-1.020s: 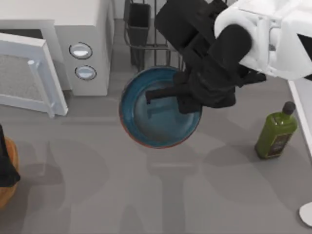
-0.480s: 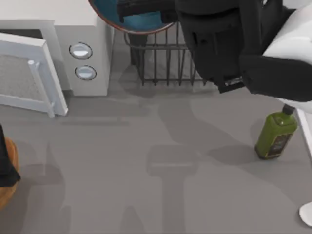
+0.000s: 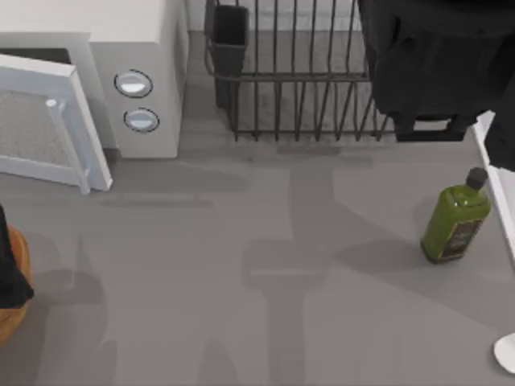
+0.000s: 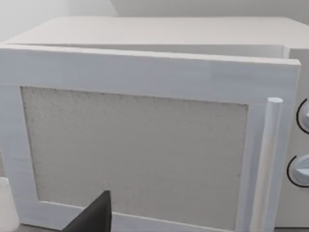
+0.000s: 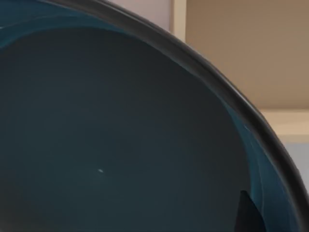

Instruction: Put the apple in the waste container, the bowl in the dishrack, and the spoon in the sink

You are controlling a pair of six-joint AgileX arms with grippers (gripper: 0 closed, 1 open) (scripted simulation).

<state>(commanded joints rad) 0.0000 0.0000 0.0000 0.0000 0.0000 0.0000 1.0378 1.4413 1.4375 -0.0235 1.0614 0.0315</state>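
We are judging the bowl step as underway, not finished: our right arm [image 3: 434,64] is hanging over the dishrack [image 3: 298,88], and the bowl [image 5: 106,145] is sitting right against its wrist camera, so the right pincer is probably gripping it, though we cannot tell how its fingers stand. Left pincer is facing the microwave [image 4: 145,140]; its fingers are unclear. Waste container [image 3: 10,297] is cut off at the desk's left edge.
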